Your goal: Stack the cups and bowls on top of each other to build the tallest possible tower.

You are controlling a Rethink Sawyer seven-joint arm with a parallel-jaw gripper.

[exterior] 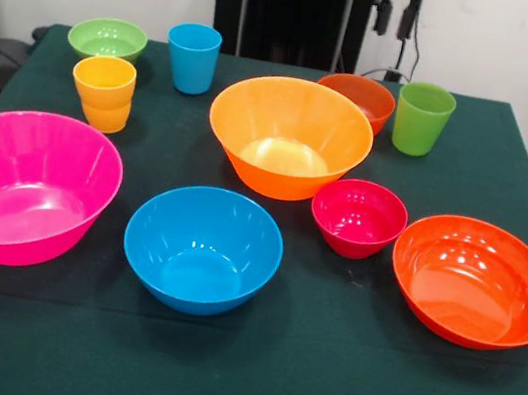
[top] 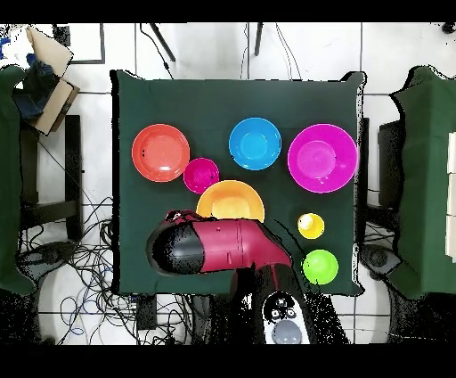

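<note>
- Gripper (exterior: 396, 17): only its tips show, raised above the table's (exterior: 333, 392) far edge; cannot tell the jaws' state;
- All pieces lie separate on the table; big orange bowl (exterior: 289, 136) mid-table; big pink bowl (exterior: 23, 186) at the left edge; green cup (exterior: 422, 119) near the far right corner

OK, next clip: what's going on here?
Nothing is stacked yet. The bowls and cups sit apart on the green table: big pink bowl, blue bowl, big orange bowl, small magenta bowl and wide red-orange bowl in front, three cups and two small bowls behind. From overhead, the robot arm hangs over its side of the table, holding nothing visible; its gripper cannot be made out.
</note>
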